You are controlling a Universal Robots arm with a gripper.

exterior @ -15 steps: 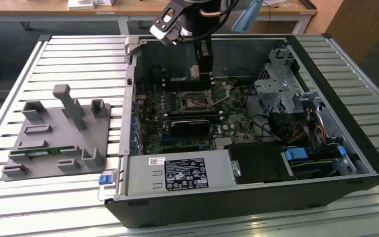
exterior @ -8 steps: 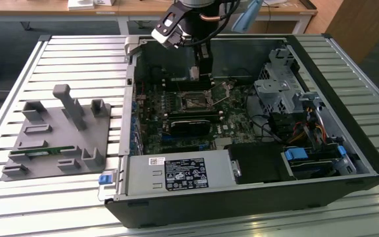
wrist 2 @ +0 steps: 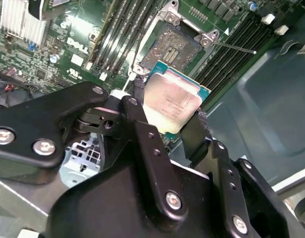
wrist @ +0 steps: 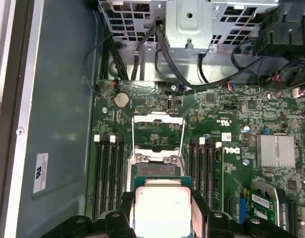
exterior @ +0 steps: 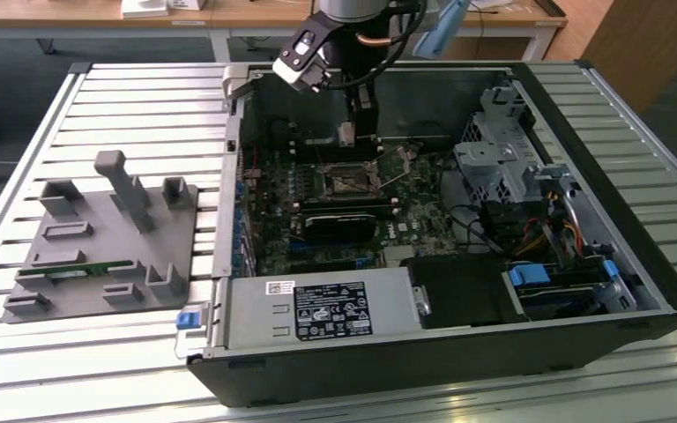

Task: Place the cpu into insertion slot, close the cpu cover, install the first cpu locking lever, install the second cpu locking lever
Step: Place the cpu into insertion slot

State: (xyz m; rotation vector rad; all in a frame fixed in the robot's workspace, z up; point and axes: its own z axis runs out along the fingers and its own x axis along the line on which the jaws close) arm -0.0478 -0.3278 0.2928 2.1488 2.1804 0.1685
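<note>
A slatted silver metal table (exterior: 115, 106) carries a large black steel computer case (exterior: 433, 374). The case lies open on its side and fills the exterior view from the centre out to 3 o'clock. At 9 o'clock from the case sits a matte grey plastic fixture tray (exterior: 74, 254) with upright posts and slots.

Inside the case a green motherboard (exterior: 427, 220) lies flat. A perforated silver drive cage (exterior: 497, 163) is at its 3 o'clock and a silver power supply box (exterior: 315, 308) at its 6 o'clock. The robot arm (exterior: 345, 22) reaches in from 12 o'clock.

Its black metal gripper (exterior: 359, 137) hangs at 12 o'clock of the insertion slot (exterior: 345, 181), a small square black-rimmed socket with a dark, finely textured centre. A long black rectangular card (exterior: 338, 227) lies at the socket's 6 o'clock.

The jaws are closed on the cpu (wrist 2: 172, 99), a small flat square chip with a smooth silvery-beige metal face on a green base. The black fingers (wrist 2: 194, 131) pinch it at two opposite edges. The chip is held over the board just beside the slot, not seated in it. Being square, it has no long axis. Its metal face is turned away from the board, and its edges run parallel to the socket's.

The cpu cover (wrist: 158, 118), a thin silver metal frame with a window, is swung up off the socket. A thin silver wire locking lever (wrist 2: 234, 48) sticks out from one socket corner.
</note>
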